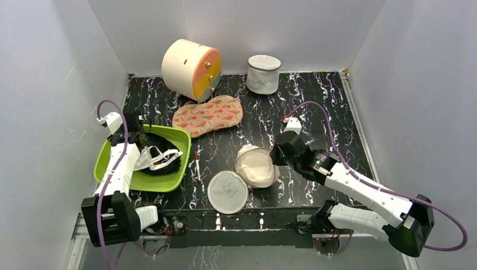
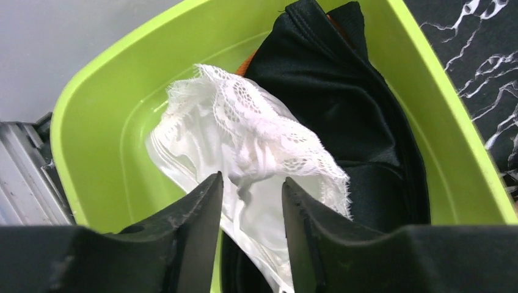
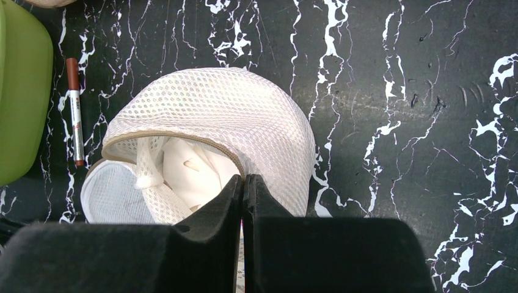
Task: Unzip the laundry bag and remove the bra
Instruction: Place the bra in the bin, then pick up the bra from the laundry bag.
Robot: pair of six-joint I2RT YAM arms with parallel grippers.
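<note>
The white lace bra (image 2: 244, 134) lies in the green bin (image 2: 98, 110) on top of a black garment (image 2: 342, 110). My left gripper (image 2: 251, 180) hovers just over the bra, open, with the fabric showing in the gap between its fingers. From above, the bra (image 1: 154, 157) sits in the bin (image 1: 112, 152) under my left gripper (image 1: 142, 140). The cream mesh laundry bag (image 3: 244, 110) is unzipped and gapes toward the left. Its flat round face (image 1: 227, 192) lies flopped on the table. My right gripper (image 3: 243, 177) is shut at the bag's tan zip trim, on the bag's (image 1: 256, 166) right side.
A brown-capped pen (image 1: 197, 164) lies between bin and bag. An orange patterned cloth (image 1: 208, 114) lies behind them. At the back stand a cream drum with an orange face (image 1: 190, 68) and a white cylindrical mesh bag (image 1: 263, 73). Grey walls enclose the table.
</note>
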